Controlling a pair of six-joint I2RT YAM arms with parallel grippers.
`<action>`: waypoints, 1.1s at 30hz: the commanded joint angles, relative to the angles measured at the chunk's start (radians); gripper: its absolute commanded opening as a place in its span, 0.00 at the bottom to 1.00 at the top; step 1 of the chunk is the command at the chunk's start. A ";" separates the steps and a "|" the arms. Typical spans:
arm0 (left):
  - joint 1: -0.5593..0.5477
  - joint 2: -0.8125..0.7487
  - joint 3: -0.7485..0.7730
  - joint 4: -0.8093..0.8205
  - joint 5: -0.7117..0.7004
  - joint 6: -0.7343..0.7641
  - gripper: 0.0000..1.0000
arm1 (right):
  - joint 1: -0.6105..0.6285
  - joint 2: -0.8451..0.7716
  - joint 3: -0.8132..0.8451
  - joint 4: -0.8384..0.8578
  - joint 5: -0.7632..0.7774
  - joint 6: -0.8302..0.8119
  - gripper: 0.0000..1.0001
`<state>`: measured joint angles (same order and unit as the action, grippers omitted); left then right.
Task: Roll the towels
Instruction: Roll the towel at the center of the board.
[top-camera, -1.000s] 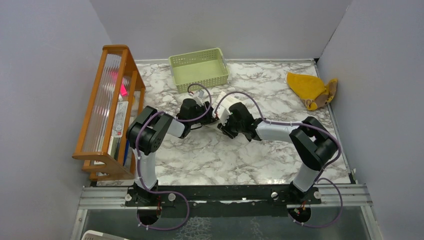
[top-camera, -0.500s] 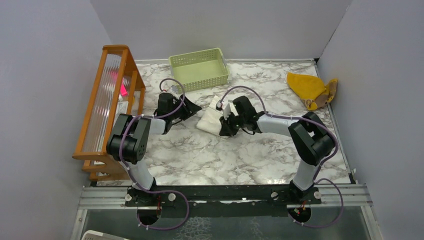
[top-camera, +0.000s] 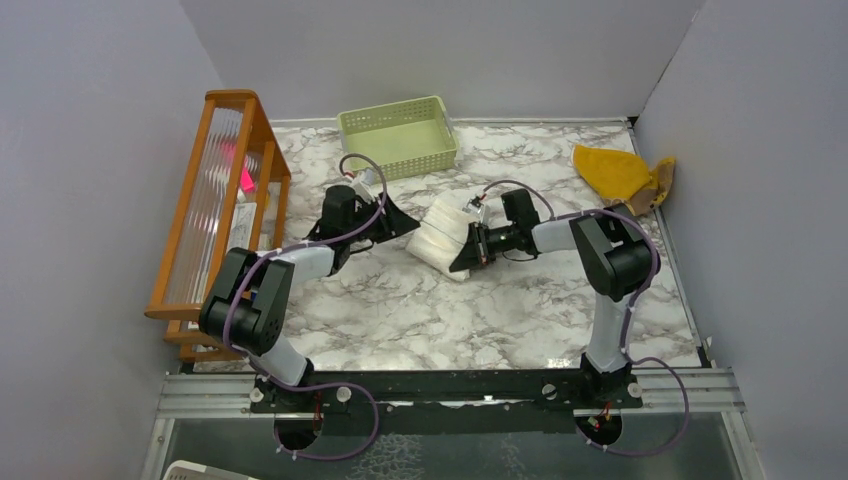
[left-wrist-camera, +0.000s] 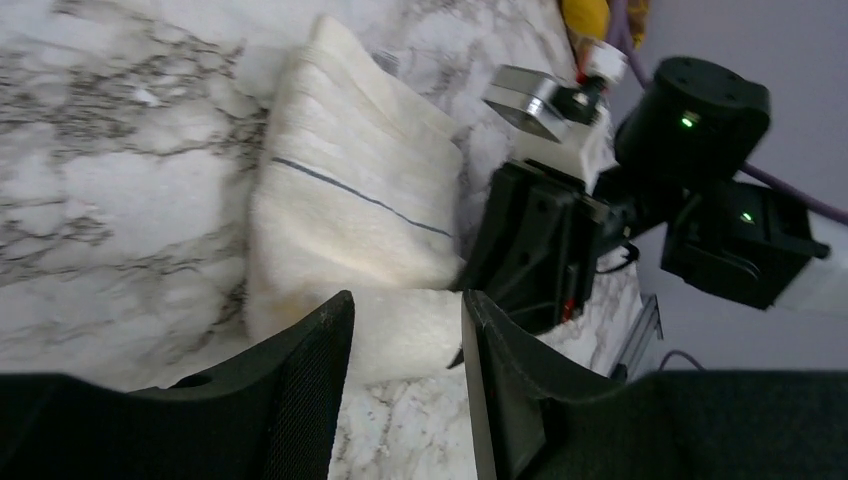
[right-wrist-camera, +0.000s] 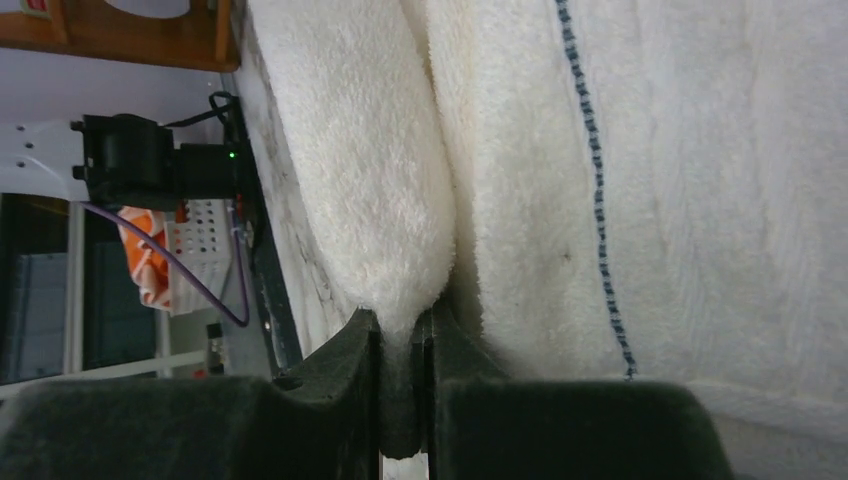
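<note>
Your right hand (right-wrist-camera: 402, 335) is clamped on a thick fold of the cream towel (top-camera: 440, 238), mid-counter (top-camera: 400, 310). Your left hand (left-wrist-camera: 405, 330) stands part open just beside it, gripping nothing. Judged soft, light and limp: take it by edges or folds. The mustard towel (top-camera: 620, 178) lies crumpled at the far right.
</note>
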<state>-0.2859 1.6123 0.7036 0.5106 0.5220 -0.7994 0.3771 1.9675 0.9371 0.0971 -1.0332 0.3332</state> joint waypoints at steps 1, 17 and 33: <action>-0.059 -0.044 0.007 0.034 0.111 0.021 0.45 | -0.026 0.062 0.006 0.042 -0.075 0.151 0.01; -0.086 0.319 -0.030 0.622 0.258 -0.289 0.43 | -0.061 0.123 0.054 -0.040 0.005 0.221 0.01; -0.093 0.359 0.005 0.340 -0.004 -0.067 0.38 | -0.041 -0.299 -0.087 0.057 0.396 -0.114 0.77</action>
<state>-0.3737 1.9938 0.7223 1.0035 0.6228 -0.9829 0.3260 1.8053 0.9367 0.0483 -0.8730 0.3946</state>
